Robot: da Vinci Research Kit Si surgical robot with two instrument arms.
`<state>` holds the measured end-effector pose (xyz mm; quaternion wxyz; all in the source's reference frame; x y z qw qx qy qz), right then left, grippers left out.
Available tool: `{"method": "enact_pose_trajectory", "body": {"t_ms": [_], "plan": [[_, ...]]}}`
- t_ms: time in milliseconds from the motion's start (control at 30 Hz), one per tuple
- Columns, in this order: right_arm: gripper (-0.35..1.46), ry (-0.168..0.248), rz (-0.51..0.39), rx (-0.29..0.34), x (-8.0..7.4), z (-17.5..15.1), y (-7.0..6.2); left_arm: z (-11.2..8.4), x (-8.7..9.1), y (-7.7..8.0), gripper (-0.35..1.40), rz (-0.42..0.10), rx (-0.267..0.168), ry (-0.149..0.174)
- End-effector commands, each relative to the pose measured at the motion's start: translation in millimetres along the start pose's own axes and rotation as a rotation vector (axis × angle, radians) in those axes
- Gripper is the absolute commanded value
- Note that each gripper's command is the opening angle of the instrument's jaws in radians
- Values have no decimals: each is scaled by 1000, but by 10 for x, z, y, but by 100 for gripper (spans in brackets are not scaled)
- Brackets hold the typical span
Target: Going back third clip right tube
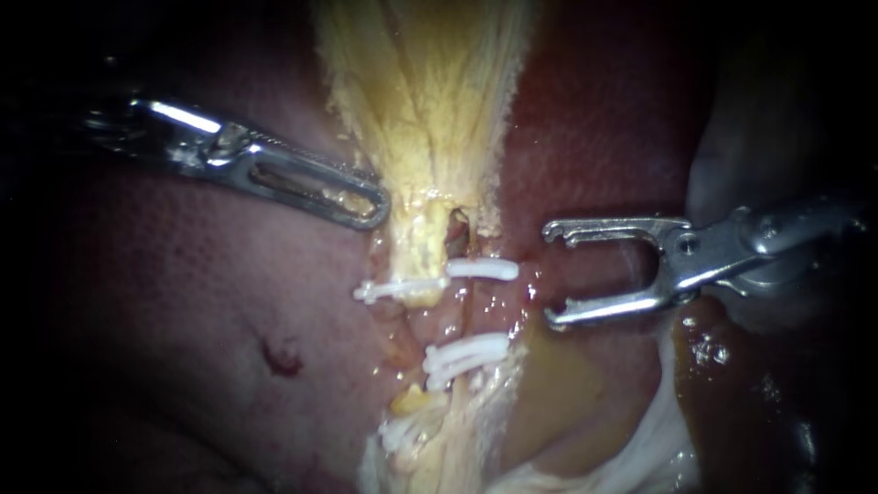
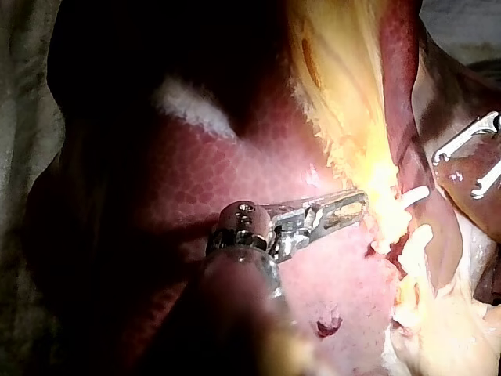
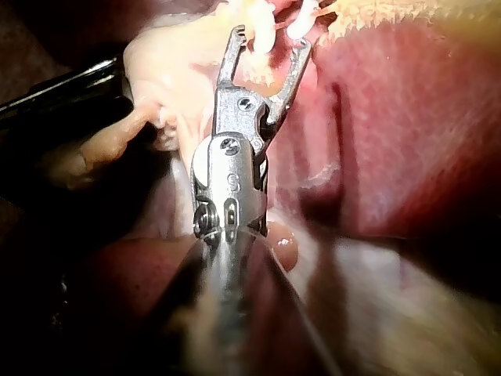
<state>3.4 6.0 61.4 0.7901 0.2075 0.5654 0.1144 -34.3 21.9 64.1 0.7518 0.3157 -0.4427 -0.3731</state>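
White plastic clips (image 1: 482,268) sat across the pale yellow right tube (image 1: 467,309), mid-field on the dark red liver (image 1: 183,366). Right instrument (image 1: 551,274) jaws were released and empty, just beside them. Judged: withdrawal step. Next: back straight out without snagging.

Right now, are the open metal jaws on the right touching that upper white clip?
Apart. The endoscope view shows a strip of red tissue between the right instrument, jaws open and empty, and the upper clip.
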Motion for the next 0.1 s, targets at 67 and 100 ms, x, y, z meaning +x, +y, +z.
{"method": "enact_pose_trajectory", "body": {"t_ms": [67, 100], "plan": [[50, 0, 0, 3, 0, 0, 0, -1, 0, 0, -35, 0, 0, 0], [50, 0, 0, 3, 0, 0, 0, -1, 0, 0, -35, 0, 0, 0]]}}
